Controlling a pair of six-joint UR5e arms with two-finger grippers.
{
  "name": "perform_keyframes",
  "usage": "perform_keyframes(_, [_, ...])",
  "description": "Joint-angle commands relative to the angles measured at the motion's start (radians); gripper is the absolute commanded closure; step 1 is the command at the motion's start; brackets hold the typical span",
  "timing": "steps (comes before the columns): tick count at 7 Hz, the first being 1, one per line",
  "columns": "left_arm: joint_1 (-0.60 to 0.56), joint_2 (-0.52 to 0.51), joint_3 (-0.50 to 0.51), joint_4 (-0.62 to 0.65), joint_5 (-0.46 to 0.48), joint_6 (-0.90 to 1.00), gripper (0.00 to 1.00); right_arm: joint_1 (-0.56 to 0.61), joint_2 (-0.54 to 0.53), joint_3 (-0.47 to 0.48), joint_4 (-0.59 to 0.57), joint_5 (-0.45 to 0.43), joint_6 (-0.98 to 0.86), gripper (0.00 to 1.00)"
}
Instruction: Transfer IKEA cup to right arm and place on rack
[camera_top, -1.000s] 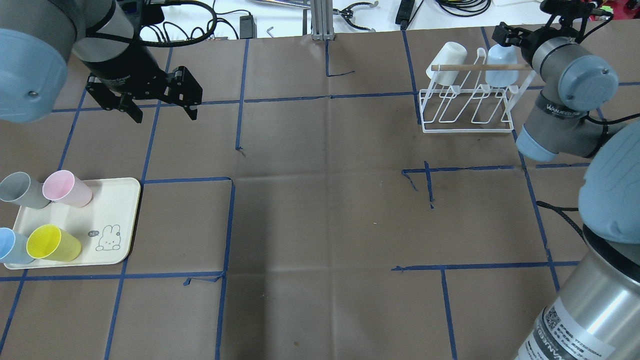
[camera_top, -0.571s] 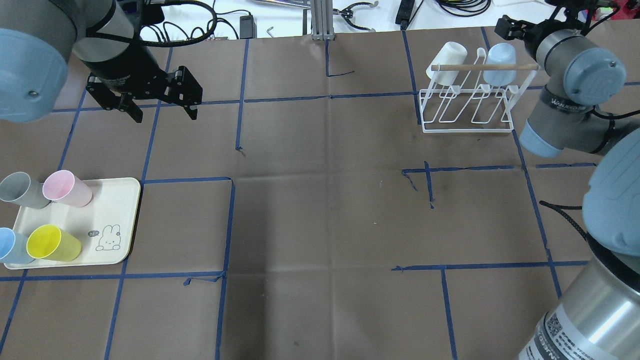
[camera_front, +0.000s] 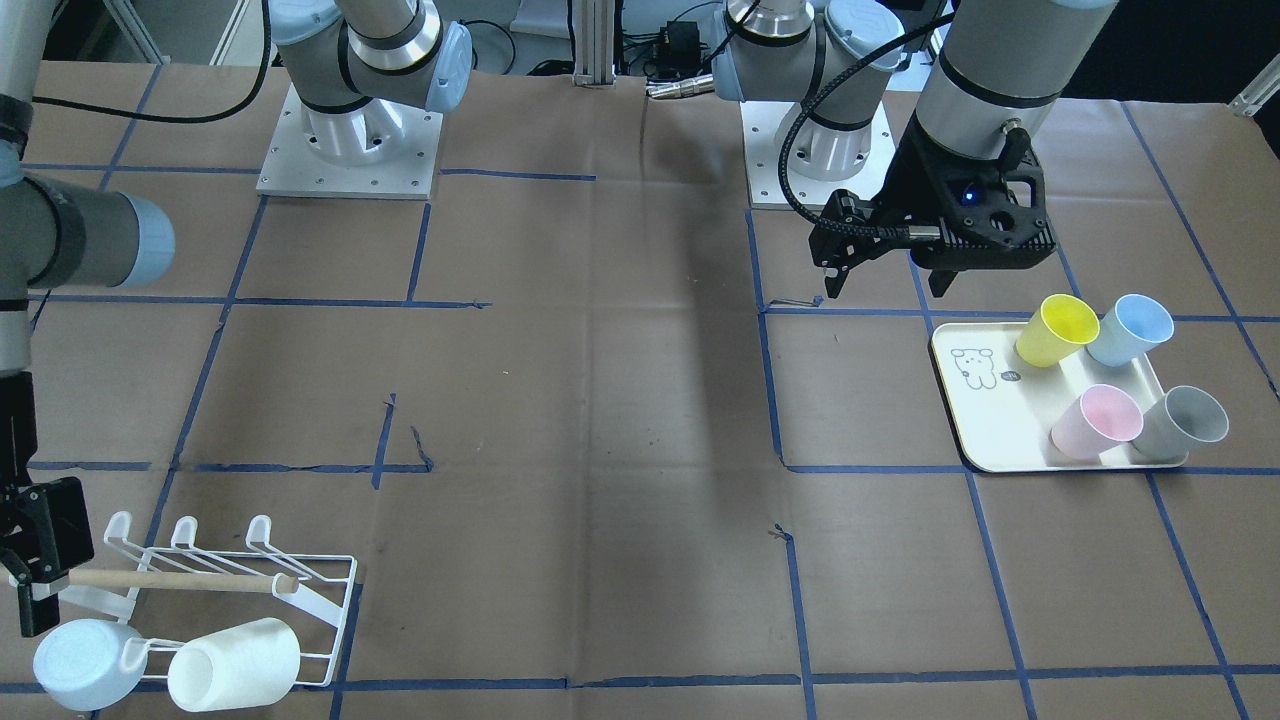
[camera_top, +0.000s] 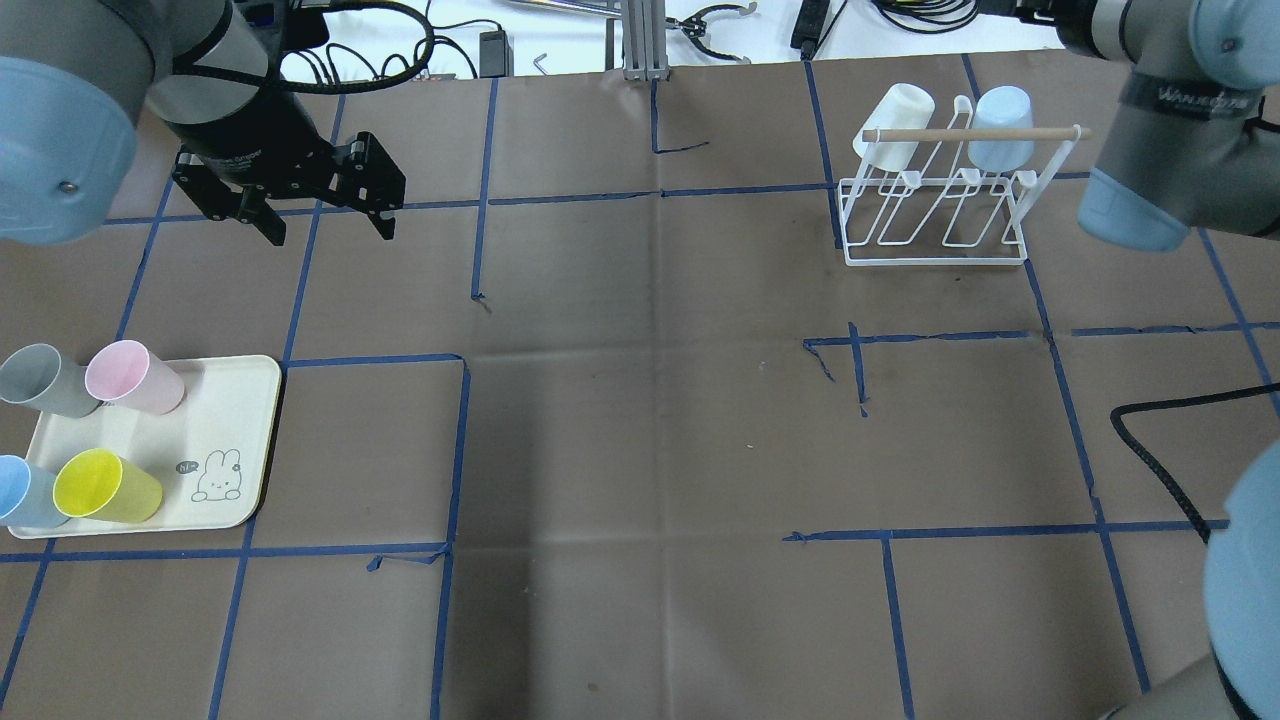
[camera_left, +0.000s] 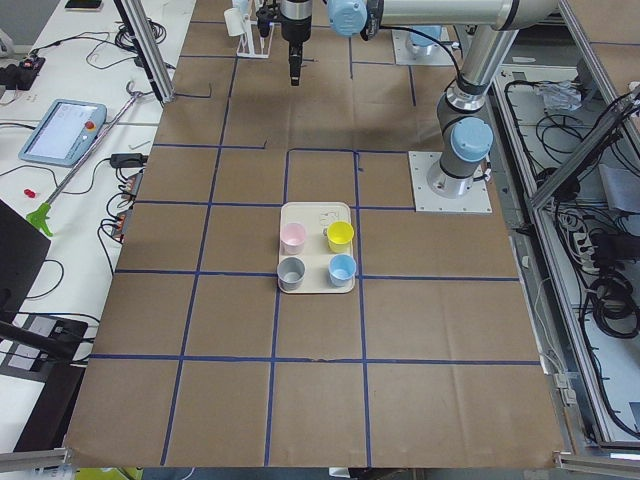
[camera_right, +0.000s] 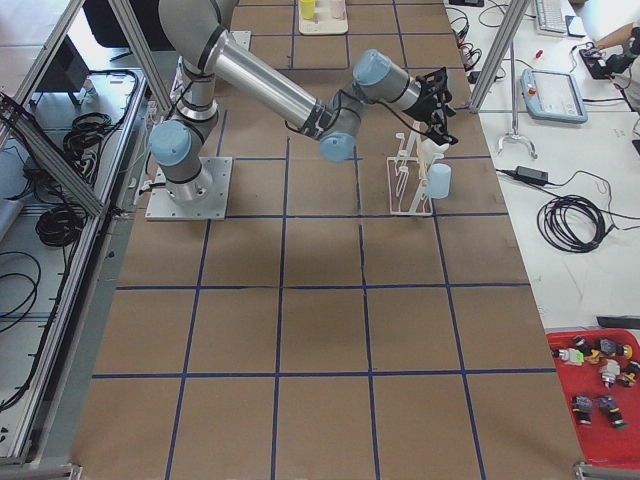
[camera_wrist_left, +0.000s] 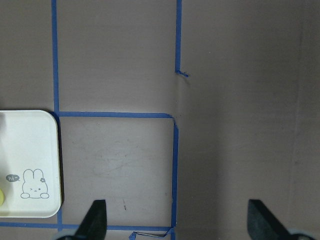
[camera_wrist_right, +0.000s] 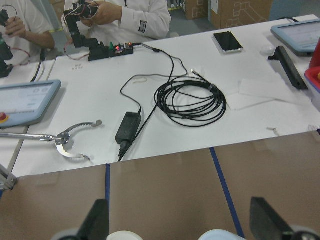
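**Brown paper tabletop: blue cup sits on the rack, both tools empty**

Brown paper marked with a blue tape grid covers the tabletop (camera_top: 640, 420). The white wire rack with a wooden dowel bar (camera_top: 935, 205) stands close to the far edge on the robot's right, its long axis running along that edge. The cream rectangular tray with a bunny drawing (camera_top: 215, 440) lies near the opposite end. A broad stretch of paper separates the two.

The pale blue plastic cup (camera_top: 1002, 128) hangs on the rack's end prong nearest the silver-grey right arm (camera_top: 1150, 120). It is mouth down and tilted, its closed base aimed up and toward the far edge. A white plastic cup (camera_top: 893, 125) leans the same way beside it.

The overhead view crops the right tool (camera_wrist_right: 181, 220). Its wrist camera shows the fingers spread wide with nothing between them, above both cup bases. The front-facing view puts it just beside the dowel's end.

The left tool (camera_top: 330, 232) hovers released past the tray's far side. The left side view shows the tray's grey cup (camera_left: 291, 271), pink cup (camera_left: 292, 236), yellow cup (camera_left: 340, 234) and second blue cup (camera_left: 342, 267) upright, mouths up.
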Motion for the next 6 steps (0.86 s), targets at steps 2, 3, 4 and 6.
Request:
perform_keyframes(2, [0.000,-0.001,0.000,0.000,0.000,0.000,0.00,0.143,-0.137,-0.042,0.383,-0.132,0.006,0.00])
perform_keyframes(3, [0.000,-0.001,0.000,0.000,0.000,0.000,0.00,0.160,-0.159,-0.046,0.494,-0.133,0.008,0.00])
perform_keyframes(4, [0.002,-0.001,0.000,0.000,0.000,0.000,0.00,0.163,-0.206,-0.047,0.612,-0.134,0.009,0.00])
perform_keyframes(6, [0.004,-0.001,0.000,-0.002,0.000,0.001,0.00,0.187,-0.306,-0.049,0.912,-0.133,0.012,0.00])
